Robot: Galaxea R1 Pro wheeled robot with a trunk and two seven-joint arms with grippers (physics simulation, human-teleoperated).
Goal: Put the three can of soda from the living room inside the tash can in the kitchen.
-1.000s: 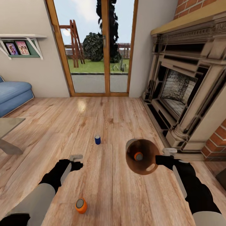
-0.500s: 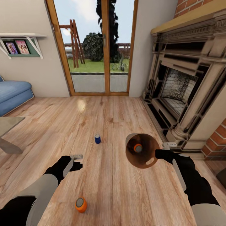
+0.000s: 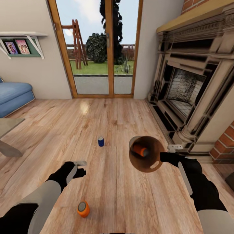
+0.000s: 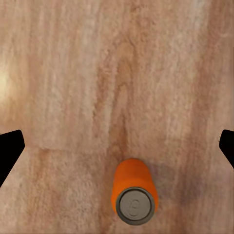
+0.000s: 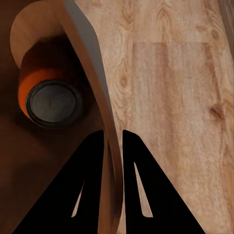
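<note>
The light grey trash can (image 3: pixel 145 158) hangs tilted above the plank floor, its brown inside facing me. My right gripper (image 3: pixel 162 158) is shut on its rim; in the right wrist view the fingers (image 5: pixel 95 161) pinch the bin wall (image 5: pixel 92 92). An orange soda can (image 3: pixel 140 150) lies inside it, seen as the same can (image 5: pixel 48 97) close up. A dark blue can (image 3: pixel 101 141) stands on the floor ahead. Another orange can (image 3: pixel 83 209) stands on the floor near me. My left gripper (image 3: pixel 81 168) is open above the floor, with that orange can (image 4: pixel 133 194) below it, nearer than its fingertips.
A brick-and-stone fireplace (image 3: pixel 191 87) lines the right side, close to the bin. Wood-framed glass doors (image 3: pixel 100 48) stand ahead. A blue sofa (image 3: pixel 13 96) and a grey low table (image 3: pixel 8 130) sit at the left, under a wall shelf (image 3: pixel 19 44).
The bin has risen a little and tipped, and the orange can inside has rolled onto its side. My left arm has drawn back slightly. The view has shifted a bit.
</note>
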